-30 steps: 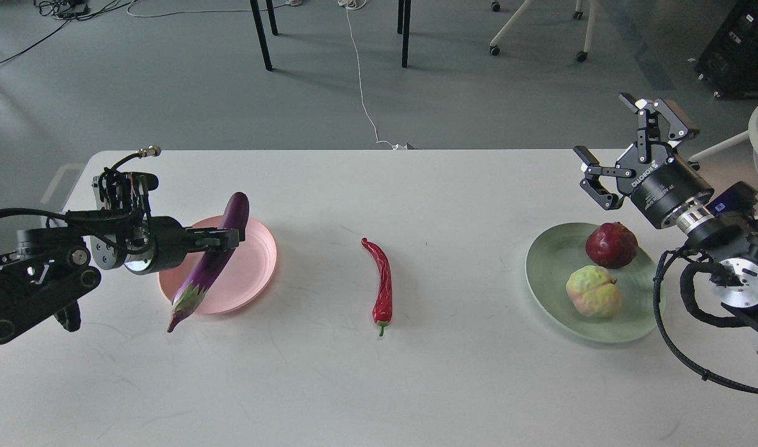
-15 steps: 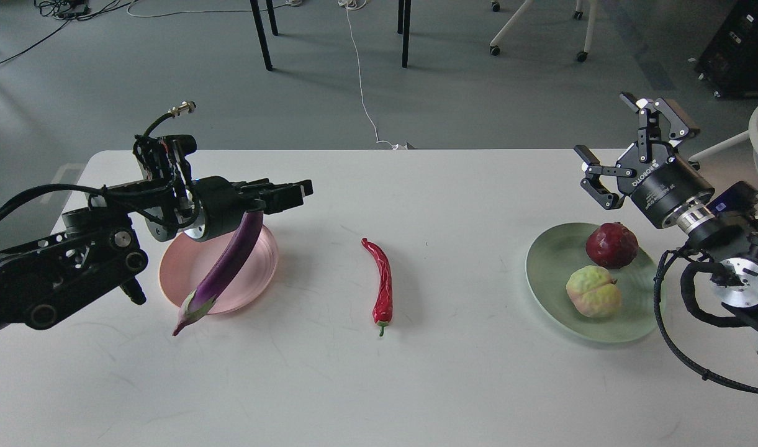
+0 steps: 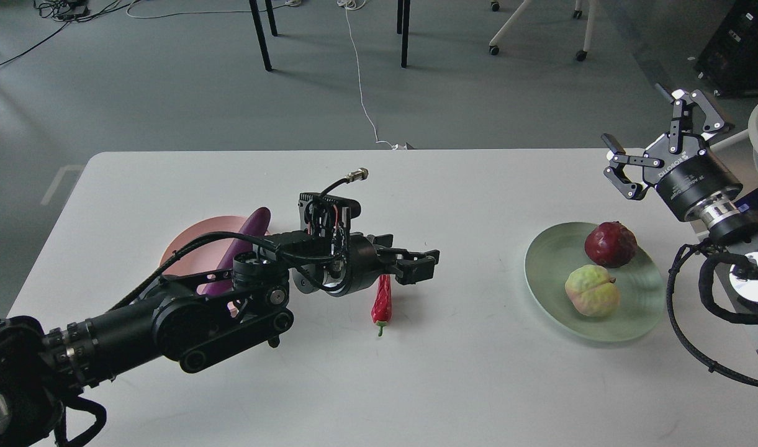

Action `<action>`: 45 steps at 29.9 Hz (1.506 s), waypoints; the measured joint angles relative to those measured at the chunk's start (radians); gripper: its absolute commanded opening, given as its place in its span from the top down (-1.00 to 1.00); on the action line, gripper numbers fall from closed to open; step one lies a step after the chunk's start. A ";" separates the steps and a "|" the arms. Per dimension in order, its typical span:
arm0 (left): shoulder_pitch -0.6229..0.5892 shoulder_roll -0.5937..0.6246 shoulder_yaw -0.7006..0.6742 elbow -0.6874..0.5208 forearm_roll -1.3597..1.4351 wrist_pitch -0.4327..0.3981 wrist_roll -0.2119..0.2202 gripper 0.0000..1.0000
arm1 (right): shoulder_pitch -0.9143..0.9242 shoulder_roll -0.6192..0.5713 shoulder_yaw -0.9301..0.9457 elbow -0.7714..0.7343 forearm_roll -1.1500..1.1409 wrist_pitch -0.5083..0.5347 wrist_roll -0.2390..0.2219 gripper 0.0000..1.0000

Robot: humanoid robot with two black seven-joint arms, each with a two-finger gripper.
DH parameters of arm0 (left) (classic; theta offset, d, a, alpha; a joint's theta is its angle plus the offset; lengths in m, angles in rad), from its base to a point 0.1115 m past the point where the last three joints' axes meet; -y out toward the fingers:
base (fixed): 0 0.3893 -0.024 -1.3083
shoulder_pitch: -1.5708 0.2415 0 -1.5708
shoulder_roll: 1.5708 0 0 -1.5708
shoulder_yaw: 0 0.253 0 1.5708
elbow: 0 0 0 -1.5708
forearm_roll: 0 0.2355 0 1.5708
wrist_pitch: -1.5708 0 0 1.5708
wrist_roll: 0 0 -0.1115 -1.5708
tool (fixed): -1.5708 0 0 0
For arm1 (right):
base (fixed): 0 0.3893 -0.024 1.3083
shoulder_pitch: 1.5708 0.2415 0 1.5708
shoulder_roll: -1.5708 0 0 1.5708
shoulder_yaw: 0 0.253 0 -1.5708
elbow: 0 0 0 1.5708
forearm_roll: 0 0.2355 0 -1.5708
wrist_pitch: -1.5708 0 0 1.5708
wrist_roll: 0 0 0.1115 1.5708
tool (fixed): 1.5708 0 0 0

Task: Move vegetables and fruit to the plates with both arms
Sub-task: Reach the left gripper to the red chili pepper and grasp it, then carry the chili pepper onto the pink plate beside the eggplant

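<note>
Eggplant: lies across the pink plate, its rounded end toward 1 o'clock; the left arm hides the stem end. It looks set down for good.
Chili pepper: on the bare tabletop at centre, green tip toward 6 o'clock, upper half hidden behind the left gripper; the one item not yet on a plate.
Left gripper: reaches toward 3 o'clock over the chili's upper end, holding nothing; whether its fingers are parted I cannot tell. Probably lining up for the chili, the nearest vegetable to the pink plate.
Right gripper: jaws spread wide and released, raised at 12 o'clock of the mint plate, likely parked clear since its fruit is delivered.
Fruit: pomegranate and yellow-green fruit sit close together on the mint plate.
Change: half a second earlier the left gripper hovered above the eggplant's tip at the pink plate; it has since swung across to the chili. The right gripper has drifted slightly up and outward.
</note>
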 measured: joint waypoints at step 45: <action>0.038 -0.019 0.057 0.015 -0.015 -0.067 0.202 0.84 | -0.047 0.000 0.017 -0.039 0.025 0.044 0.000 -0.96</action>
